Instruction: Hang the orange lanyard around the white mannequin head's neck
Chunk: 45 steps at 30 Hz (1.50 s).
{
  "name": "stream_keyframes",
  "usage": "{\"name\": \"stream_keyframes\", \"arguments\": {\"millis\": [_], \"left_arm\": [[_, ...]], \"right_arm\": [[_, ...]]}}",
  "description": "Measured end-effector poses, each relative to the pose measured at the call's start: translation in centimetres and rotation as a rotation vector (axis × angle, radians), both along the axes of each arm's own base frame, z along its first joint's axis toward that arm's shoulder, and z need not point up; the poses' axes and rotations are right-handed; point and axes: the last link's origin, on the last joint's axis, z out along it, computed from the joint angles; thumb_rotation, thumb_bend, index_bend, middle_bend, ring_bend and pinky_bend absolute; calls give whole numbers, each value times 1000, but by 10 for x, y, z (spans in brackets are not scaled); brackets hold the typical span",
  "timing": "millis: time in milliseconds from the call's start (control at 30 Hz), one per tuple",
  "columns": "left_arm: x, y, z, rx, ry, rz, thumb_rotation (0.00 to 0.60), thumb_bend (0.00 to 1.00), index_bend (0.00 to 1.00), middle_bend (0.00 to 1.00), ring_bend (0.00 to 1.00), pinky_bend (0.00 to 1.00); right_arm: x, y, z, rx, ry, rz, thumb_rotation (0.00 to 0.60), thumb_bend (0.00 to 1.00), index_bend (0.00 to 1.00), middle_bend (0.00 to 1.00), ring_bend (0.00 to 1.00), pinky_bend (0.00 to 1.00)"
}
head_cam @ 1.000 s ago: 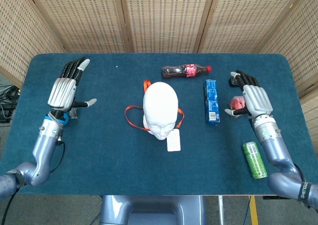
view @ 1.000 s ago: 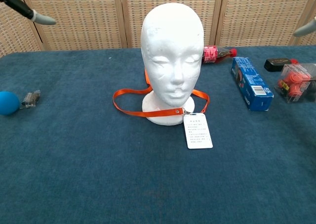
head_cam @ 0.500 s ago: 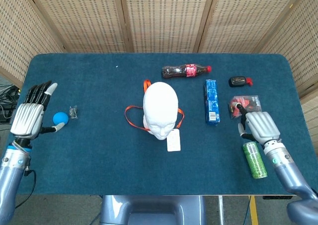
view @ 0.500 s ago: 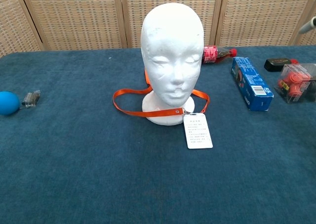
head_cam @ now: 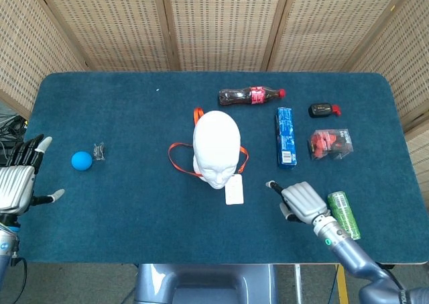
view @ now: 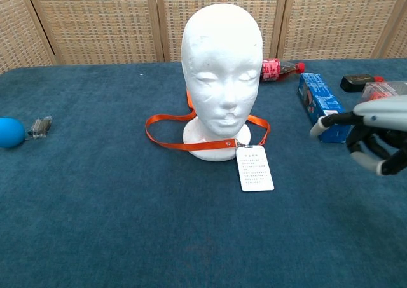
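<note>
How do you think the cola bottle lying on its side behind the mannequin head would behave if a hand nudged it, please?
The cola bottle lies on its side, so a nudge across its length would probably make it roll over the blue cloth. It looks full of dark liquid, so likely fairly heavy for its size and stiff. A push along its length would more likely slide it.

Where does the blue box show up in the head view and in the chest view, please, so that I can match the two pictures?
Head view: the blue box lies right of centre, lengthwise away from the robot, right of the mannequin head.
Chest view: the blue box sits at the right, its near end partly hidden behind the right hand.
Shared landmark: the cola bottle lying beyond the box, towards the mannequin head.
</note>
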Motion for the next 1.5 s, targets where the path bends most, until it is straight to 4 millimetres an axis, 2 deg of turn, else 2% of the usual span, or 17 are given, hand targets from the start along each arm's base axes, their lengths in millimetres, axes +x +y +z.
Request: {"name": "stream_keyframes", "arguments": {"millis": [167, 433, 667, 933, 1200, 1500], "left_arm": [[0, 3, -1, -1, 0, -1, 600, 8, 0, 0, 0, 0], [-1, 5, -3, -9, 3, 1, 600, 8, 0, 0, 0, 0], [-1, 5, -4, -13, 5, 1, 600, 8, 0, 0, 0, 0], [0, 5, -5, -18, 5, 0, 600, 8, 0, 0, 0, 0], [0, 3, -5, -14, 2, -5, 600, 8, 0, 0, 0, 0], [1, 4, -6, -18, 3, -4, 600, 9, 0, 0, 0, 0]], "right_arm": [[15, -5, -36, 38, 33, 14, 600, 798, 189, 719, 691, 829], [26, -11, -62, 46, 62, 6, 600, 820, 194, 722, 695, 869], [35, -14, -71, 44, 53, 2, 600, 821, 202, 722, 696, 869], [27, -12, -87, 67, 111, -16, 600, 821, 210, 722, 696, 869], [28, 5, -92, 118, 156, 43, 600, 820, 226, 722, 696, 869], [33, 29, -87, 173, 169, 120, 600, 820, 232, 725, 696, 869]]}}
